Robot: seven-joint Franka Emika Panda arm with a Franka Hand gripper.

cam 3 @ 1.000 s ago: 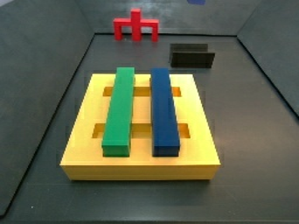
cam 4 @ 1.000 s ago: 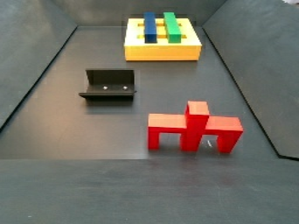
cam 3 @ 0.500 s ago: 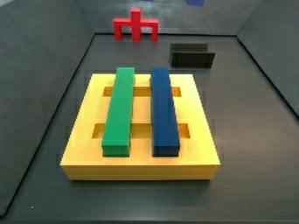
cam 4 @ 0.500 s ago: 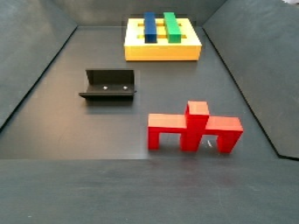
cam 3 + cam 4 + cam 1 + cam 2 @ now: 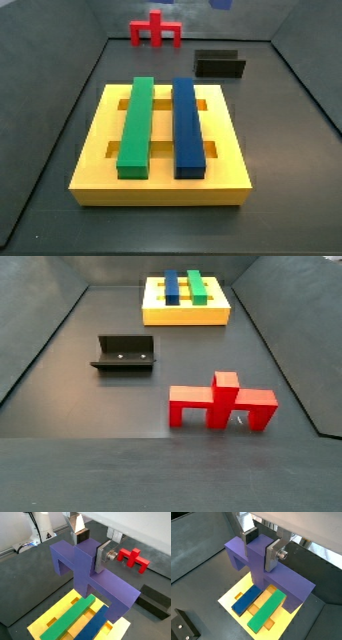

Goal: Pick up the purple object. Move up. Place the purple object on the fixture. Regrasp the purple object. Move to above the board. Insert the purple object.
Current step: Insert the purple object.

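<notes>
In both wrist views my gripper is shut on the upright stem of the purple object, a blocky stepped cross. It hangs in the air directly over the board, apart from it. The yellow board carries a long green bar and a long blue bar. The black fixture stands empty on the floor. Neither side view shows the gripper's fingers.
A red cross-shaped piece stands on the dark floor beyond the fixture. Dark sloping walls enclose the floor on all sides.
</notes>
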